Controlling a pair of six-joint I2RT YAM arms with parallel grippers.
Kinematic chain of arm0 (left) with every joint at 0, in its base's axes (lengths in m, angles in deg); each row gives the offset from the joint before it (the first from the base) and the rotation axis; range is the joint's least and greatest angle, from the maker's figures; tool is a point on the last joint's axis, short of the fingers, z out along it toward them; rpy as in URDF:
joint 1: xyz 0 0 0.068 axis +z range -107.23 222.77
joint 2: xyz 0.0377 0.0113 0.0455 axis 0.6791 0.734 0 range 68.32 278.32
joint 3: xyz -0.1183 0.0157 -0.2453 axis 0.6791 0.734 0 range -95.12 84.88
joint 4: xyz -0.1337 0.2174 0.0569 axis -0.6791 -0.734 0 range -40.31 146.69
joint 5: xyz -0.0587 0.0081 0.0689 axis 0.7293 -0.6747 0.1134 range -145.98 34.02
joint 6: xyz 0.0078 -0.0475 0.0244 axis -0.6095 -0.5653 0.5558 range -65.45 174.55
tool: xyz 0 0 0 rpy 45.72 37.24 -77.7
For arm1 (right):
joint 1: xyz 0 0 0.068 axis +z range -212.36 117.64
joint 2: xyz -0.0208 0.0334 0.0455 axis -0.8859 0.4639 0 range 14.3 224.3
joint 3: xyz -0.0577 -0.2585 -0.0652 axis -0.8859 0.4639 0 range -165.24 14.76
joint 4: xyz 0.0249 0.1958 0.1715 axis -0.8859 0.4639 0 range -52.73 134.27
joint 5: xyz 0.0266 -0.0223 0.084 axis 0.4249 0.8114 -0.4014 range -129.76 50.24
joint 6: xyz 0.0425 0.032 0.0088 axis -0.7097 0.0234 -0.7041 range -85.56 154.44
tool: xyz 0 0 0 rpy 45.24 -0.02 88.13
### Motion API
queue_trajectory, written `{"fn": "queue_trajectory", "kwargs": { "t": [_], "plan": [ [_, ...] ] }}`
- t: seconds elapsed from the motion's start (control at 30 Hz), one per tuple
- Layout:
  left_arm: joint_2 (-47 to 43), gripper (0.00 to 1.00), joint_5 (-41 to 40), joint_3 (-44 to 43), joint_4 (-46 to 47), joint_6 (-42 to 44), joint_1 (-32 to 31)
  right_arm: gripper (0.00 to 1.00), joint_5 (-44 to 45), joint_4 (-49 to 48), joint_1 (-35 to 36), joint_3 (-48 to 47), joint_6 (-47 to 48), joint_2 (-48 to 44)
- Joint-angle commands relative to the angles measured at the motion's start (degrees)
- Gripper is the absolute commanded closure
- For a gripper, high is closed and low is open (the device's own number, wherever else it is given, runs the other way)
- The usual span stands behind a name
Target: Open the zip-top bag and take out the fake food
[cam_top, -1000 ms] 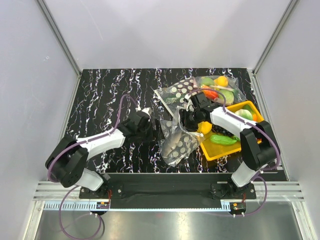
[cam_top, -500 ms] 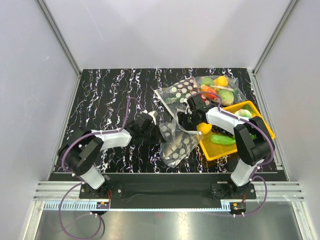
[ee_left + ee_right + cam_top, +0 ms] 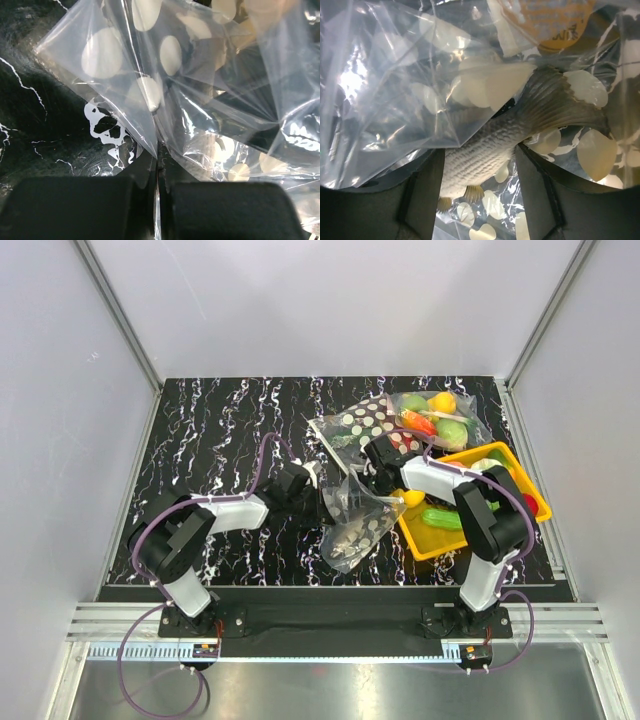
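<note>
The zip-top bag (image 3: 356, 523), clear plastic with white dots, lies crumpled at the table's middle front. My left gripper (image 3: 322, 492) is at its left edge. In the left wrist view the gripper (image 3: 157, 152) is shut on a fold of the bag's film (image 3: 150, 115). My right gripper (image 3: 373, 478) is at the bag's upper right. In the right wrist view it (image 3: 479, 152) stands open, with a silver-grey fish (image 3: 492, 145) lying between its fingers (image 3: 427, 195) under the bag's plastic. The fish reaches across to both fingers. A yellow lemon-like piece (image 3: 411, 497) sits by the tray's left edge.
A yellow tray (image 3: 505, 454) at the right holds a green cucumber (image 3: 443, 519) and other toys. Behind my right gripper lie a dark polka-dot bag (image 3: 360, 423) and a clear bag of coloured toy food (image 3: 440, 415). The table is black marble-patterned (image 3: 220, 430), with walls on three sides.
My left gripper moved right to the bag's edge and shut on the film. My right gripper opened wider and drew slightly back; the bag's upper part rose between them.
</note>
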Motion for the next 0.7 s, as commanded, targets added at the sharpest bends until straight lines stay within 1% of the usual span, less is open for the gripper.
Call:
{"fn": "queue_trajectory", "kwargs": {
  "t": [0.0, 0.13, 0.23, 0.27, 0.3, 0.47, 0.67],
  "plan": [
    [0.12, 1.00, 1.28, -2.40, 2.94, 1.10, -0.11, 0.37, 1.03, 1.52, 0.98, -0.52, -0.37, 2.71],
    [-0.31, 1.00, 1.10, -2.40, 2.85, 1.36, -0.02, 0.72, 1.47, 2.40, 1.07, -1.22, 0.07, 3.77],
    [-1.45, 1.00, -0.47, -2.40, 1.80, 1.98, -0.02, 0.88, 1.55, 3.28, 1.16, -2.19, 0.42, 3.77],
    [-1.81, 1.00, -0.83, -2.40, 1.28, 2.41, -0.02, 0.97, 1.64, 3.89, 1.07, -2.80, 0.59, 3.51],
    [-2.07, 1.00, -1.36, -2.40, 0.14, 2.68, -0.02, 1.00, 1.90, 4.33, 1.16, -3.24, 0.51, 3.24],
    [-4.27, 1.00, -5.84, -2.31, -4.08, 3.82, 0.42, 1.00, 3.04, 7.49, 1.07, -6.66, 1.12, -0.44],
    [-7.70, 1.00, -10.67, -1.08, -7.78, 4.61, 0.94, 1.00, 6.82, 11.27, 0.55, -10.53, 1.83, -5.71]
  ]
}}
